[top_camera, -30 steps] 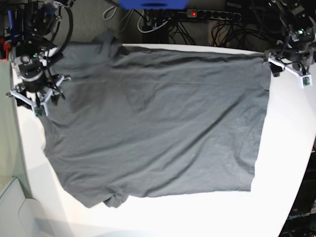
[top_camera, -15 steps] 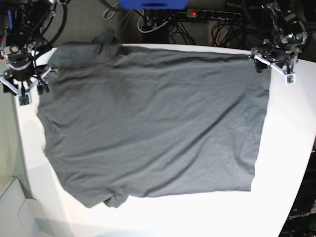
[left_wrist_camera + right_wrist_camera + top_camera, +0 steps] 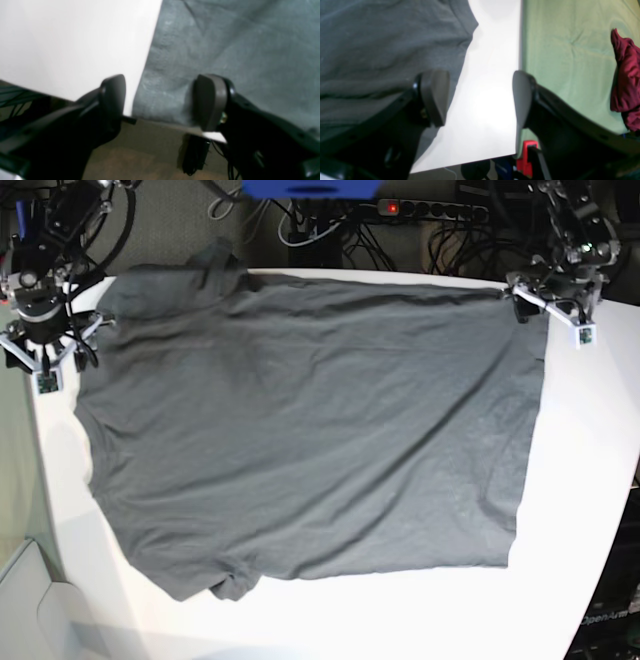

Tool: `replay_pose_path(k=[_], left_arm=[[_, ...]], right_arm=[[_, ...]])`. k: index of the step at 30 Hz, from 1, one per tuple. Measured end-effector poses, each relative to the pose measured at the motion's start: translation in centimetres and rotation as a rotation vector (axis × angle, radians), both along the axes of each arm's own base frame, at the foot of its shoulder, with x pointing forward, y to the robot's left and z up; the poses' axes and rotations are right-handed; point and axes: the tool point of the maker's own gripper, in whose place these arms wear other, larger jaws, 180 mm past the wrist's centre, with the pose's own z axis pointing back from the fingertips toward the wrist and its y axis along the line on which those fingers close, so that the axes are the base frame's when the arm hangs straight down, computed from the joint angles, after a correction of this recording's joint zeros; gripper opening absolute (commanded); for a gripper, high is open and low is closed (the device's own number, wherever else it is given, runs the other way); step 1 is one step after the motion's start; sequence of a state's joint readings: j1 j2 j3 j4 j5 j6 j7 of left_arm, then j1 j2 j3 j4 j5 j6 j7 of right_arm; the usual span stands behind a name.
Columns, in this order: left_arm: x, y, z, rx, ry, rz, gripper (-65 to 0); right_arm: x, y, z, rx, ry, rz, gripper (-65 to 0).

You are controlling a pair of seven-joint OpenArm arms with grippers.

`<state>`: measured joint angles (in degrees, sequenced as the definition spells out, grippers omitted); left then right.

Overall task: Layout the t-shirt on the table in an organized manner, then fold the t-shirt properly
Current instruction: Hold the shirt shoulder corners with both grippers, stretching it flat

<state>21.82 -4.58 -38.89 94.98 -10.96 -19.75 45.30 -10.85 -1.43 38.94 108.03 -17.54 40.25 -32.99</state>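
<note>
Across the middle of the base view the t-shirt lay spread flat on the white bench, mostly smooth with light wrinkles, one sleeve bunched at lower left, another at upper left hanging past the far bench edge. Hem edge ran down the right side of the frame, bare bench beyond it.

Upper right of the base view: left tool was over the shirt's top right corner. Left wrist view showed the left tool with fingers spread moderately wide, nothing between them, one finger over grey cloth, the other over bare bench at the bench's edge. Contact with the cloth could not be told.

Upper left of the base view: right tool sat just off the shirt's shoulder edge. Right wrist view showed the right tool spread wide and empty, one finger over shirt fabric, the gap over bare bench. Green surface lay beyond the bench edge with a dark red cloth at far right of that frame. A red clamp showed at the lower bench edge.
</note>
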Motion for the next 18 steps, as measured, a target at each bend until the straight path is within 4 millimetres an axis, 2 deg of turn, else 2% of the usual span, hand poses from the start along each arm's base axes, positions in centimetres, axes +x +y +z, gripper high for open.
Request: replay_pose_path(k=[2,4,6,10,12,14,18], left_arm=[[0.0,0.0,-0.1,-0.001,0.003,-0.002,-22.5],[0.1,-0.1,-0.1,-0.003,-0.001,-0.004,-26.1],[0.3,-0.1,-0.1,-0.004,-0.005,-0.007,-36.0],[0.8,0.0,-0.1,-0.008,-0.013,-0.007,-58.1],[1.2,0.0,-0.1,-0.013,-0.015,0.0,-64.8],[1.3,0.1,-0.1,-0.012,-0.017,0.002,-64.6],[1.8,0.7,0.1,0.001,-0.012,0.003,-64.7]], right_arm=[[-0.5,0.1,-0.3,-0.001,0.015,0.004,-24.3],[-1.4,0.2,-1.0,-0.001,0.044,0.009,-24.3],[-2.4,0.2,-1.5,-0.004,0.073,0.006,-24.3],[-2.8,1.1,-2.0,0.028,0.07,-0.006,-24.4],[-2.9,1.7,-2.3,0.049,0.071,-0.012,-24.4],[-3.8,1.8,-3.1,0.061,0.124,-0.038,-24.4],[-6.9,1.3,-5.0,0.066,0.31,-0.123,-24.4]])
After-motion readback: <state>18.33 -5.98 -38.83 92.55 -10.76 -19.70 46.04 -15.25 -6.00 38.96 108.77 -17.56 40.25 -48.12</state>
